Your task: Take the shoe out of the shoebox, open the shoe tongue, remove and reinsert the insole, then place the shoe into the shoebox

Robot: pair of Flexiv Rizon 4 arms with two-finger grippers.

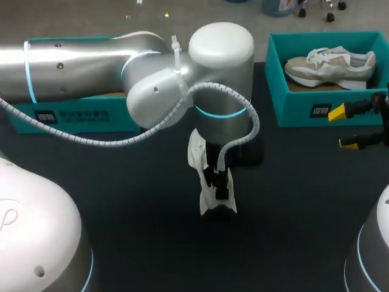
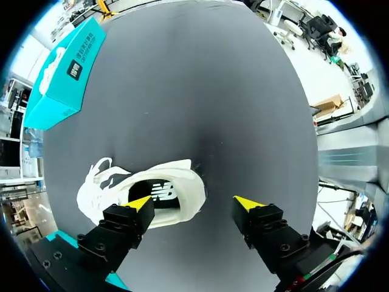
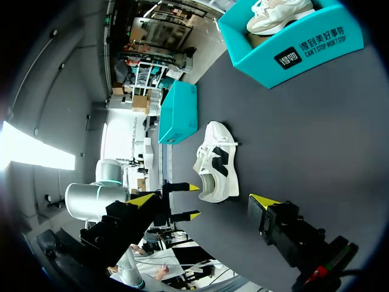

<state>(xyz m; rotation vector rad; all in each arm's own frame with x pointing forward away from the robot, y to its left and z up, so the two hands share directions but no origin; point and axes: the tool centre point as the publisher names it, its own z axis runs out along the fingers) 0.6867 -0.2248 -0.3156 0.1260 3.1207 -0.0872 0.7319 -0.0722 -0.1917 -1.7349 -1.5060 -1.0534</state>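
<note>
Both pairs gape empty, the right fingers well apart, the left fingers straddling the heel collar of the white sneaker on the tabletop, a light, soft-sided shoe likely best pinched there.

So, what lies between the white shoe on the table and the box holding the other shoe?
Only bare table, seen in the right wrist view.

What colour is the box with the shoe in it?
Teal, a bright blue-green. The shoebox shows best in the head view.
</note>
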